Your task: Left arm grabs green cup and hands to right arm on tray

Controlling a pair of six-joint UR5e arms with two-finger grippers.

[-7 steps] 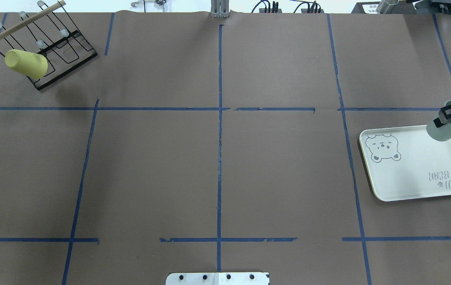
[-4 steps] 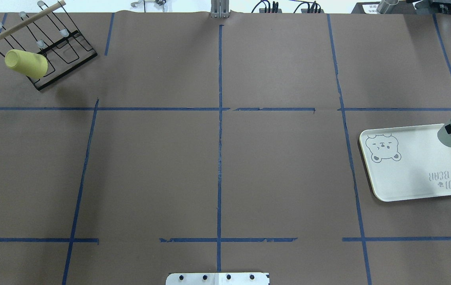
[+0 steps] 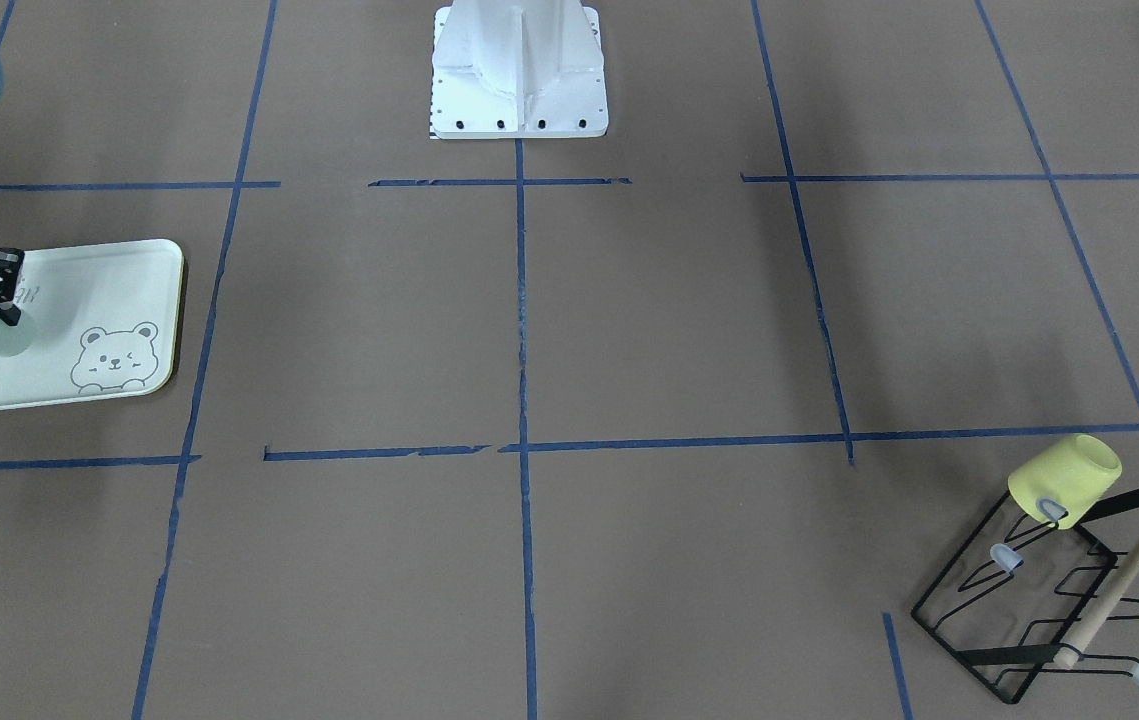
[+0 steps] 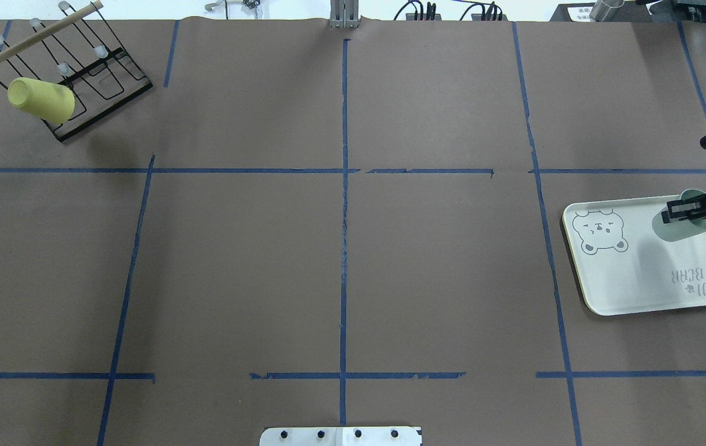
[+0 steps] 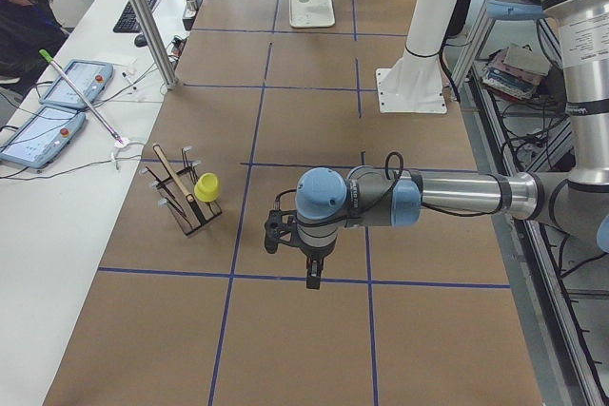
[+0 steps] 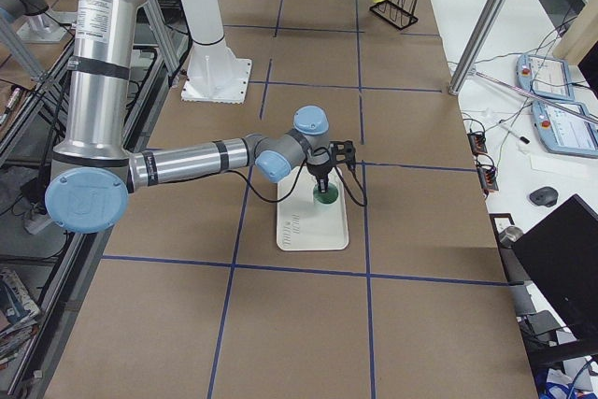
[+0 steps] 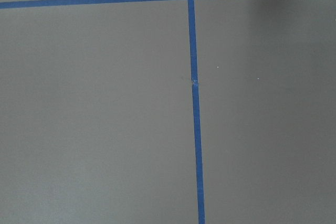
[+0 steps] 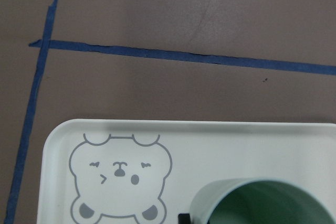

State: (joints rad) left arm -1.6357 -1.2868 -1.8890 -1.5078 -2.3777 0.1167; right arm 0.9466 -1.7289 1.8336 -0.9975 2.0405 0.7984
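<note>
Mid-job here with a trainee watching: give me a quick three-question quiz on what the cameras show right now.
1. True or false: the yellow cup stands on the tray.
2. The right gripper is shut on: A) the yellow cup, B) the green cup, C) nothing.
3. In a few words: what holds the yellow cup?

Key: 1 false. 2 B, gripped at its rim over the tray. 3 the black wire rack.
</note>
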